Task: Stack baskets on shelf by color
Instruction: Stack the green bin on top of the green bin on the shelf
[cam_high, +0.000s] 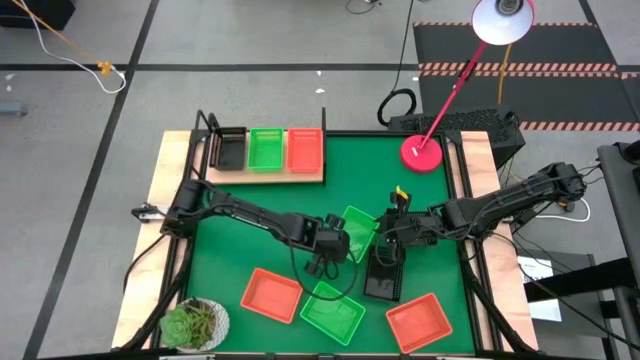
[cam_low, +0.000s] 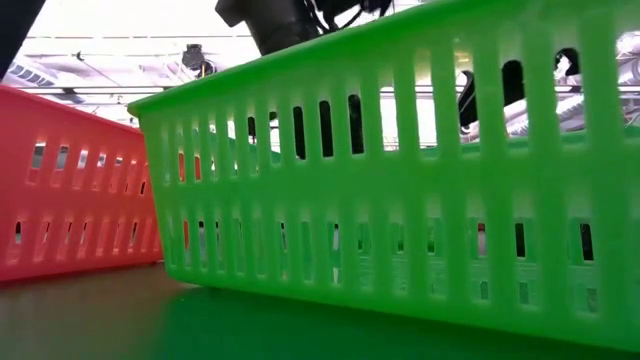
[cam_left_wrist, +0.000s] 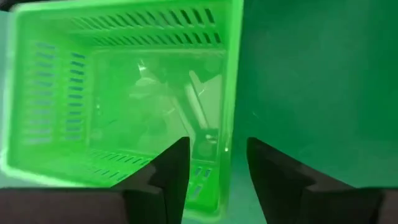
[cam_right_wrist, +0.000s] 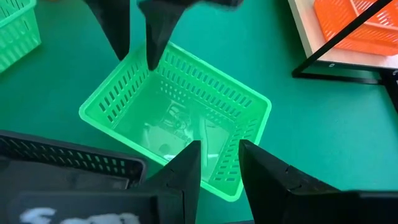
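A green basket (cam_high: 357, 230) sits mid-table between both arms. My left gripper (cam_left_wrist: 217, 168) comes from the left and stands open astride one wall (cam_left_wrist: 229, 134), one finger inside and one outside, touching nothing that I can see. My right gripper (cam_right_wrist: 219, 165) comes from the right and is part open on the opposite side. The left fingers (cam_right_wrist: 155, 37) also show in the right wrist view. The shelf (cam_high: 270, 176) at the far left carries a black basket (cam_high: 230, 148), a green basket (cam_high: 266, 148) and a red basket (cam_high: 304, 148) side by side. My right gripper is held higher than the green basket, with nothing between its two fingers. The fingers slant down from the table's right side. Whether the basket's bottom rests on the mat I cannot tell.
A black basket (cam_high: 383, 277) lies under my right gripper. Two red baskets (cam_high: 272, 295) (cam_high: 418, 322) and another green basket (cam_high: 333, 312) lie along the near edge. A potted plant (cam_high: 195, 325) stands at the near left, and a red lamp base (cam_high: 422, 152) at the far right.
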